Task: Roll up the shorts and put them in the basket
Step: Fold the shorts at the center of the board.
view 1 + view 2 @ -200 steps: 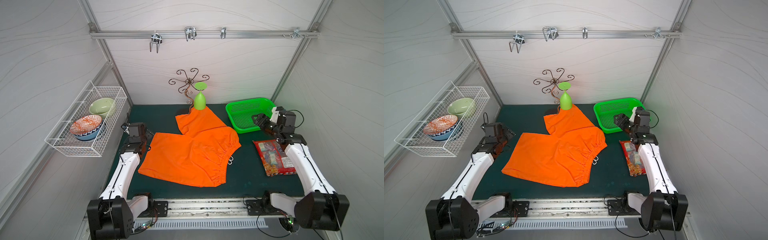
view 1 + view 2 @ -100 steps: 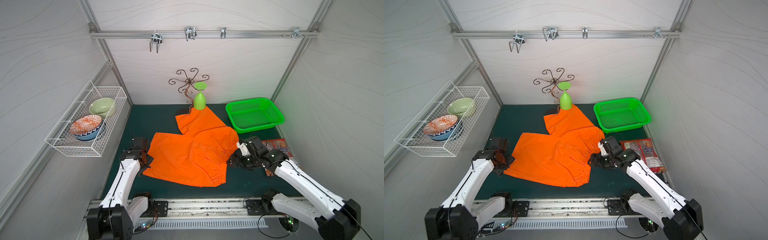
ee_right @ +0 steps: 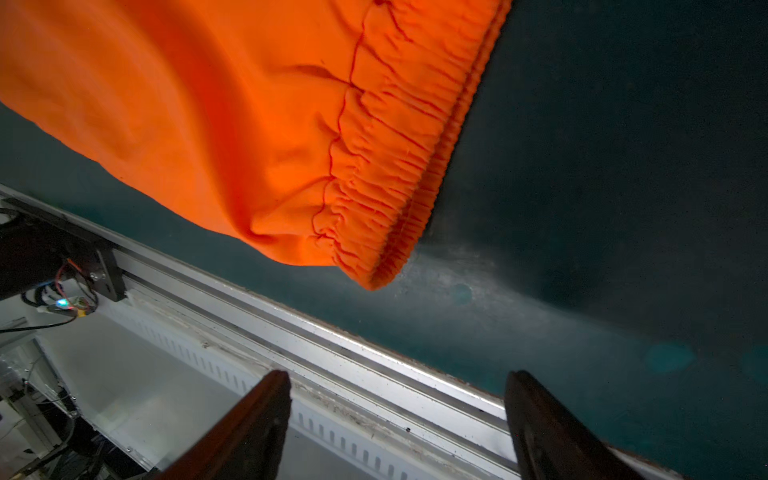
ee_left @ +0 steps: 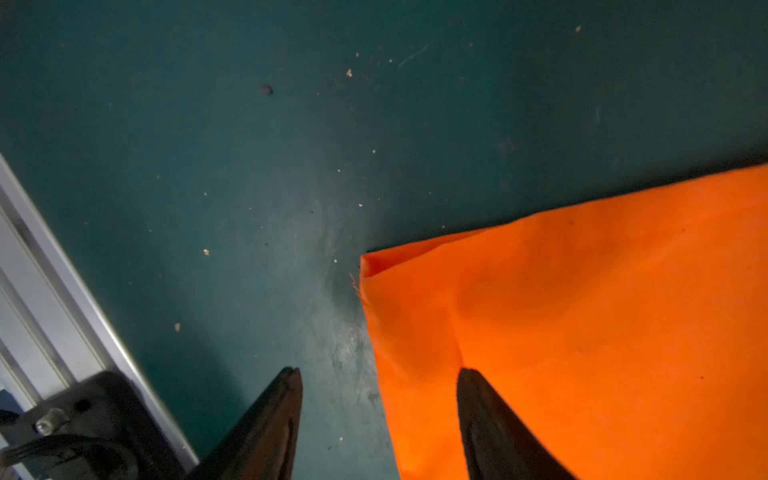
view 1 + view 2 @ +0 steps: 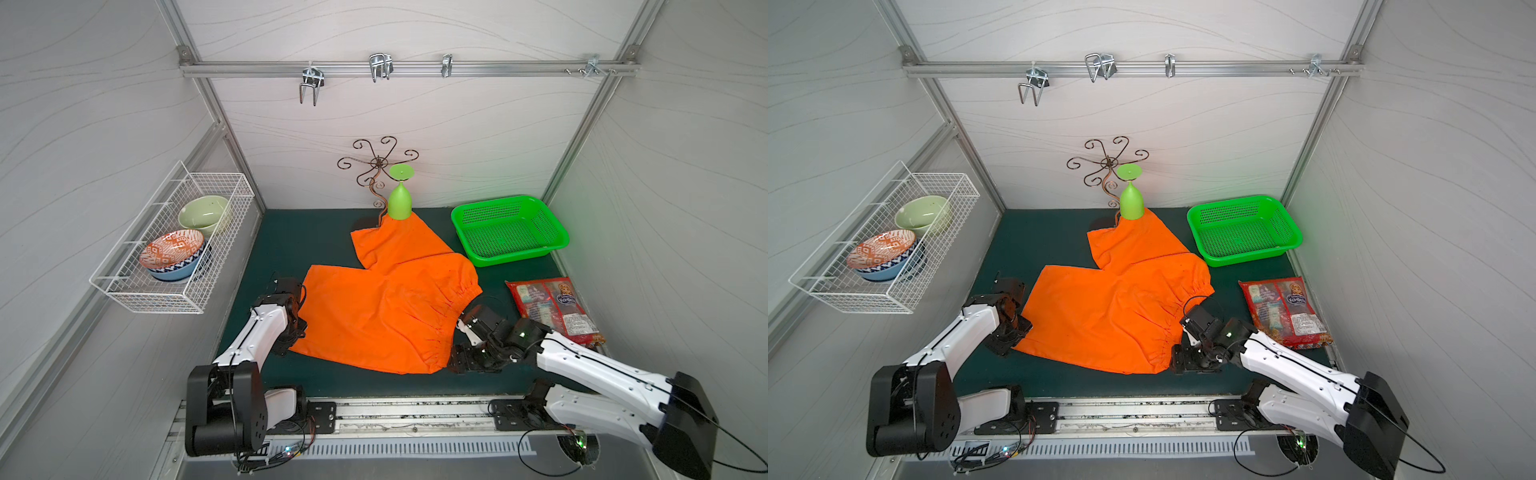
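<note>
The orange shorts (image 5: pixel 386 307) (image 5: pixel 1117 307) lie spread flat on the dark green mat, waistband to the right, one leg pointing left and one toward the back. My left gripper (image 5: pixel 296 334) (image 4: pixel 378 370) is open at the left leg's hem. One finger is over the bare mat, the other over the cloth (image 4: pixel 582 311), and the leg's near side edge runs between them. My right gripper (image 5: pixel 455 355) (image 3: pixel 397 374) is open wide just off the near corner of the gathered waistband (image 3: pixel 374 208), holding nothing. I cannot see the drawstring.
A green basket (image 5: pixel 509 228) sits back right, with a snack packet (image 5: pixel 552 307) on the mat nearer the front. An upside-down green goblet (image 5: pixel 400 203) and a wire stand (image 5: pixel 376 166) are at the far leg's tip. A wire rack (image 5: pixel 166 249) with bowls hangs on the left wall. The metal rail (image 5: pixel 415 411) runs along the front.
My right arm swung from beside the green basket down to the near corner of the waistband. My left gripper slid nearer along the left hem and its jaws narrowed a little.
</note>
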Robot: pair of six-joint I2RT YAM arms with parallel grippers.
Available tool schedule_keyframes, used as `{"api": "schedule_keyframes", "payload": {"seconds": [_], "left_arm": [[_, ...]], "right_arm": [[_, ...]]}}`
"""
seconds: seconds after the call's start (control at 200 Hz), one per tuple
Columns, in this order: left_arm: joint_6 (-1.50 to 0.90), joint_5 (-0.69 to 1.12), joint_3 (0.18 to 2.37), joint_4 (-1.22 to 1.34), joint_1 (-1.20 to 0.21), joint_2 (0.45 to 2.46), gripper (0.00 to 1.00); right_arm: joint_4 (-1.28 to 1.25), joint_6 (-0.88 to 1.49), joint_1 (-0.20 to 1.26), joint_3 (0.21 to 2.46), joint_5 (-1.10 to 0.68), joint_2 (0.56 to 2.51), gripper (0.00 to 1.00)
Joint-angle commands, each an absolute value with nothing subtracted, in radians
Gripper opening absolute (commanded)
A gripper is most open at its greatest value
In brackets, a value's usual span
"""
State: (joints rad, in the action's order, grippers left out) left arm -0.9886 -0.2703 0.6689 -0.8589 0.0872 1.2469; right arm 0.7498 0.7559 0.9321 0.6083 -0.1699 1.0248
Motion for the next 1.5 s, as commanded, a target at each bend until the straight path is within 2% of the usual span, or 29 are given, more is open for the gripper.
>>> {"api": "schedule_keyframes", "payload": {"seconds": [0.0,0.125,0.205,0.34,0.5,0.66,0.78,0.925,1.075,1.316,1.496], "left_arm": [[-1.009,-0.256,0.663,-0.814,0.094,1.270,0.61],[-1.011,-0.251,0.657,-0.803,0.093,1.288,0.55],[-1.009,-0.243,0.649,-0.795,0.094,1.294,0.45],[-1.011,-0.218,0.640,-0.783,0.093,1.306,0.17],[-1.002,-0.202,0.646,-0.789,0.093,1.306,0.00],[-0.990,-0.179,0.645,-0.790,0.094,1.268,0.00],[-0.981,-0.154,0.651,-0.796,0.094,1.244,0.00],[-0.968,-0.124,0.671,-0.812,0.093,1.200,0.00],[-0.943,-0.098,0.721,-0.836,0.093,1.141,0.00],[-0.864,-0.092,0.886,-0.906,0.094,1.087,0.00],[-0.823,-0.132,0.979,-0.960,0.094,1.037,0.00]], "right_arm": [[0.665,0.814,0.979,0.603,-0.141,1.072,0.84],[0.605,0.839,1.019,0.602,-0.110,1.119,0.83],[0.573,0.845,1.024,0.608,-0.085,1.145,0.83],[0.527,0.846,1.023,0.629,-0.042,1.198,0.82],[0.528,0.845,1.023,0.670,-0.002,1.307,0.79],[0.500,0.874,1.016,0.663,0.019,1.354,0.68],[0.501,0.882,1.002,0.653,0.029,1.338,0.51],[0.516,0.886,0.969,0.625,0.004,1.272,0.19],[0.615,0.867,0.966,0.641,0.007,1.149,0.02],[0.834,0.789,0.967,0.733,-0.028,0.891,0.01],[0.916,0.747,1.009,0.785,-0.129,0.846,0.01]]}}
